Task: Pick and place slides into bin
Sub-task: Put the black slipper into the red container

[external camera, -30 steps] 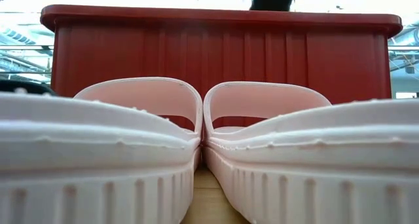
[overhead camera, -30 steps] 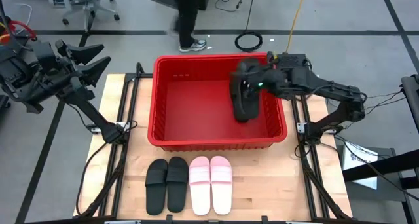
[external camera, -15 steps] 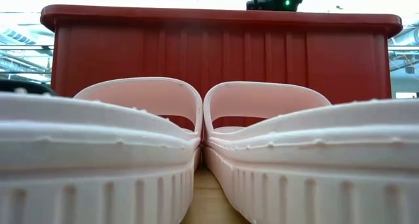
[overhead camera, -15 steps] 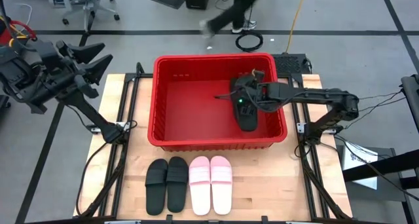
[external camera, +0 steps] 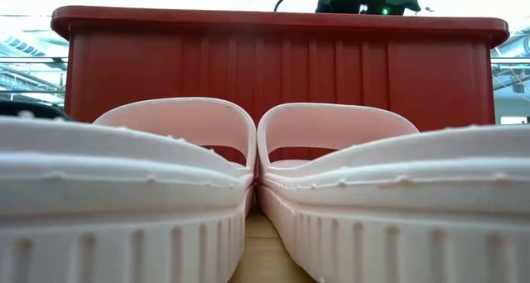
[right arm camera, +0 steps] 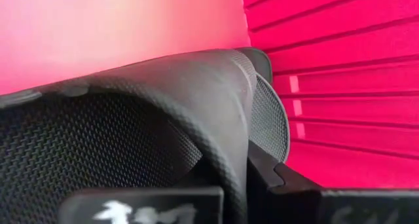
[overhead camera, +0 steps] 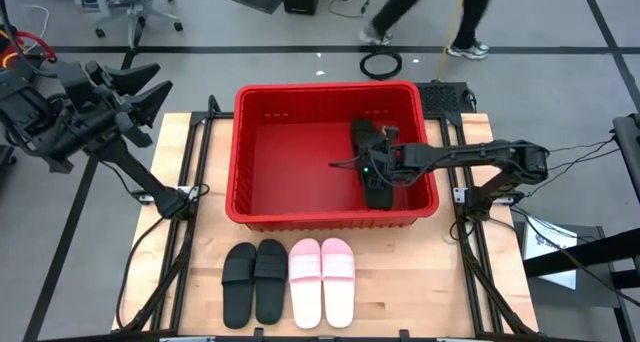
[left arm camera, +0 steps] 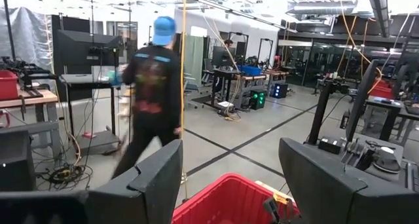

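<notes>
Red bin (overhead camera: 262, 147) holds black slides (overhead camera: 372, 162), right hand (overhead camera: 374, 165) clamped on them

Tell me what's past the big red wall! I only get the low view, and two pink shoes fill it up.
Observer: From above, the right gripper is down inside the bin, shut on a black slide near the bin's right wall.
Operator: Are there more black shoes?
Observer: Yes, a black pair lies on the table, just left of your pink pair.
Operator: Where's the other arm?
Observer: The left gripper hangs open, out past the table's left edge, holding nothing.
Operator: Is anybody there?
Observer: The left wrist view shows a person in a blue cap walking across the room beyond the bin.
</notes>
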